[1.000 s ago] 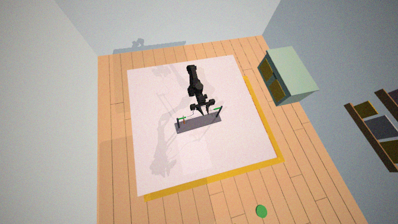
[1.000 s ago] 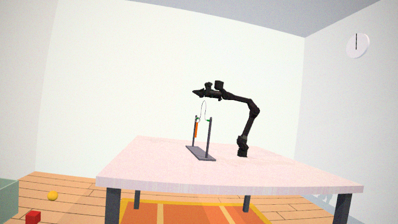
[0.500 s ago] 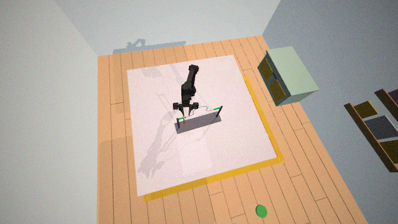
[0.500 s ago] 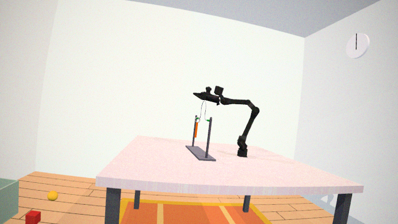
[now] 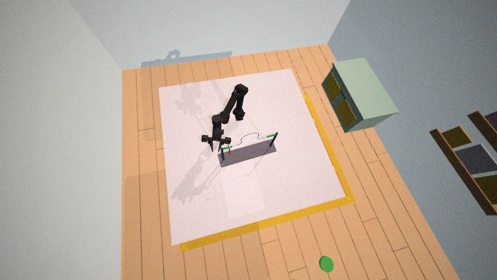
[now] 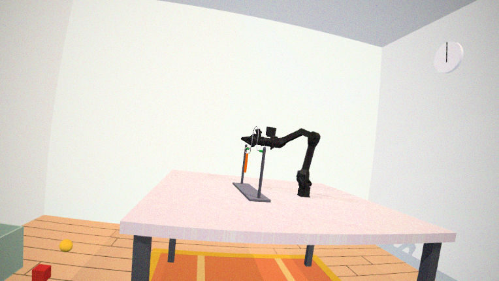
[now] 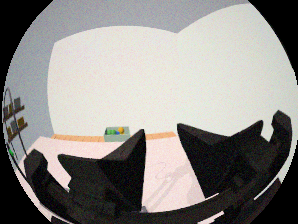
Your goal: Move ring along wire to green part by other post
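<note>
Black two-finger gripper [image 5: 216,150] [image 6: 242,138] [image 7: 161,129] empty, fingers part-open.
Straight orange bar handle [image 5: 229,151] [image 6: 245,163] hangs; probably light, stiff, prone to swing. Grip mid-length.

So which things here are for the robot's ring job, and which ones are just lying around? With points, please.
For the job:
- the orange handle [image 5: 229,152] [image 6: 245,163]
- the ring [image 6: 247,150]
- the claw [image 5: 216,150] [image 6: 241,139] [image 7: 161,129]

Just lying about:
- the yellow ball [image 6: 66,246]
- the red block [image 6: 41,272]
- the green disc [image 5: 326,264]
</note>
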You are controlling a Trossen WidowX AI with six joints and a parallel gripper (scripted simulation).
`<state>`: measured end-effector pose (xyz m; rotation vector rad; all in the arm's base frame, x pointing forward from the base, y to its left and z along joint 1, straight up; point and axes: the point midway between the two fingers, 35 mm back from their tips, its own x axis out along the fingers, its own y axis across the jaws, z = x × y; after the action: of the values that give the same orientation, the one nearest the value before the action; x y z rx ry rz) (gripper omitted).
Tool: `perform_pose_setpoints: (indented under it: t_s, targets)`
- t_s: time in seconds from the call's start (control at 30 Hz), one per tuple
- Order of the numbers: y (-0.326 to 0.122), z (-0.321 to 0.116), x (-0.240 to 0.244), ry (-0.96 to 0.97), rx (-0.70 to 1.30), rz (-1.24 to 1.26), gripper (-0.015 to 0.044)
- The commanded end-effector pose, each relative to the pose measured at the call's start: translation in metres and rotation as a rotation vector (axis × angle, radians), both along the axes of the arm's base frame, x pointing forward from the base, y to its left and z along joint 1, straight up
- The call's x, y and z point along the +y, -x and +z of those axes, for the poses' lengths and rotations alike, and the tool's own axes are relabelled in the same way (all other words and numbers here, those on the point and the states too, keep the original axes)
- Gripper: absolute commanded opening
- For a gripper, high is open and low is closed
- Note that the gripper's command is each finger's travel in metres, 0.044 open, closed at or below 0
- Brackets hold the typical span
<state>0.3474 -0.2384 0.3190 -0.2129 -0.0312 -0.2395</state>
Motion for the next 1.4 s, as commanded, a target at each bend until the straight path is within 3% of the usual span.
perform_pose_setpoints:
  t_s: [0.0, 0.33, 0.67, 0.97, 1.2, 1.37]
  targets:
    - [0.011, -0.042, -0.011, 0.003, 0.032, 0.024, 0.016]
    - [0.05, -0.158, 0.004, -0.064, 0.095, 0.148, 0.016]
    - [0.105, -0.238, 0.062, -0.089, 0.12, 0.28, 0.016]
    - [0.113, -0.243, 0.074, -0.095, 0.119, 0.3, 0.016]
    - [0.077, -0.211, 0.074, -0.155, 0.077, 0.306, 0.016]
    - [0.076, -0.204, 0.074, -0.174, 0.104, 0.304, 0.016]
